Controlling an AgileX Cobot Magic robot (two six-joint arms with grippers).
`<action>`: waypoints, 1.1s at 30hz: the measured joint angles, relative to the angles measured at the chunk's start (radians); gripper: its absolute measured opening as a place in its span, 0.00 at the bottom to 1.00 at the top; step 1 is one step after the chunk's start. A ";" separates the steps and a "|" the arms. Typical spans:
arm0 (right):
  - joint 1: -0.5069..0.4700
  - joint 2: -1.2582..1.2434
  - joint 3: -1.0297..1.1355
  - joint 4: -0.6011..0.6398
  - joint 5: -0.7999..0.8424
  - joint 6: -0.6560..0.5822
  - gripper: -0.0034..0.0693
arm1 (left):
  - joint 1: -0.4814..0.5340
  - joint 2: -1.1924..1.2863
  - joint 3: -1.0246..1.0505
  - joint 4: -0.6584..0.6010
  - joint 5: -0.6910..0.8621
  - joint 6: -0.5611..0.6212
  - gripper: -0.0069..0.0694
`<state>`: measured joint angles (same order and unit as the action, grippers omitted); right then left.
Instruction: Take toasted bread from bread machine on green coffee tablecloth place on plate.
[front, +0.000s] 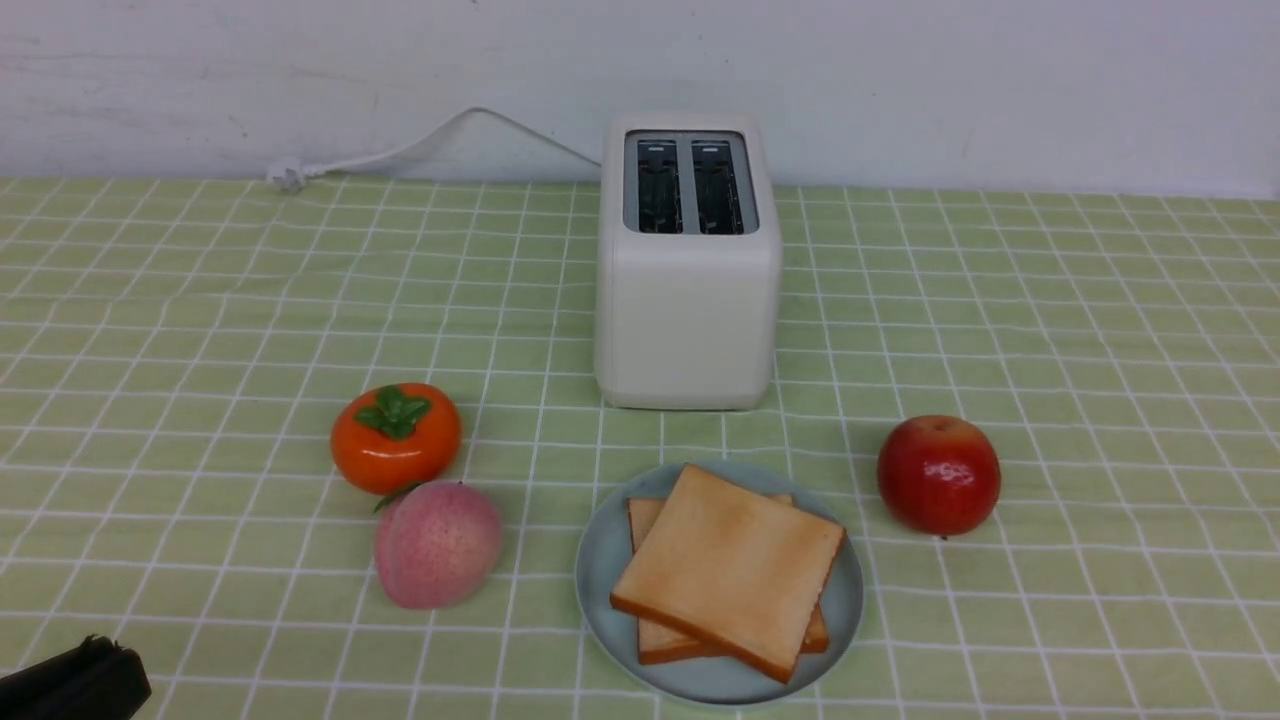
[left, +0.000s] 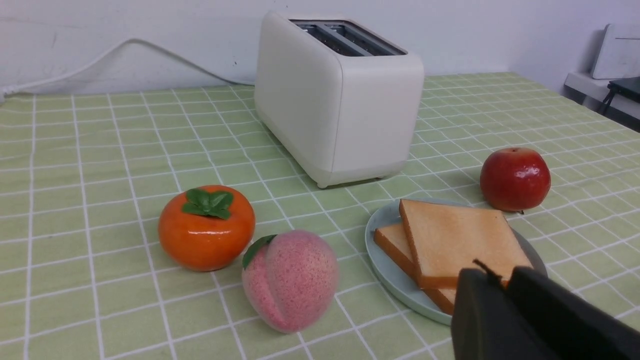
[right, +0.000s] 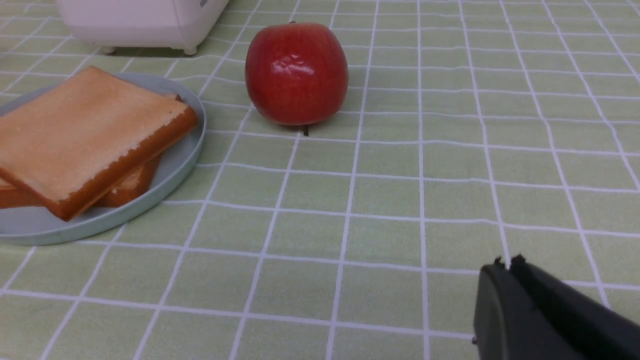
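Two slices of toasted bread (front: 730, 565) lie stacked on the pale blue-green plate (front: 598, 560) in front of the cream bread machine (front: 688, 300), whose two slots look empty. All stand on the green coffee tablecloth (front: 200, 300). The toast also shows in the left wrist view (left: 457, 240) and the right wrist view (right: 85, 130). My left gripper (left: 502, 275) is shut and empty, well to the left of the plate; part of it shows at the front view's lower left (front: 75, 685). My right gripper (right: 507, 265) is shut and empty over bare cloth, away from the plate (right: 185, 150).
An orange persimmon (front: 396, 437) and a pink peach (front: 437, 543) lie left of the plate. A red apple (front: 938, 473) lies to its right. The toaster's white cord (front: 400, 150) runs along the back wall to the left.
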<state>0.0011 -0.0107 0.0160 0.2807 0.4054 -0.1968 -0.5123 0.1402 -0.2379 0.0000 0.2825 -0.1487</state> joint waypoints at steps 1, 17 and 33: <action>0.000 0.000 0.000 0.000 0.000 0.000 0.05 | 0.000 0.000 0.000 0.000 0.000 0.000 0.18; 0.000 0.000 0.000 0.000 0.000 0.000 0.07 | 0.381 -0.151 0.156 -0.089 -0.039 0.000 0.07; 0.000 0.000 0.000 0.000 0.000 0.000 0.09 | 0.440 -0.151 0.267 -0.130 0.105 0.000 0.07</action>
<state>0.0011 -0.0107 0.0160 0.2807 0.4054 -0.1968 -0.0728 -0.0104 0.0296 -0.1299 0.3877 -0.1490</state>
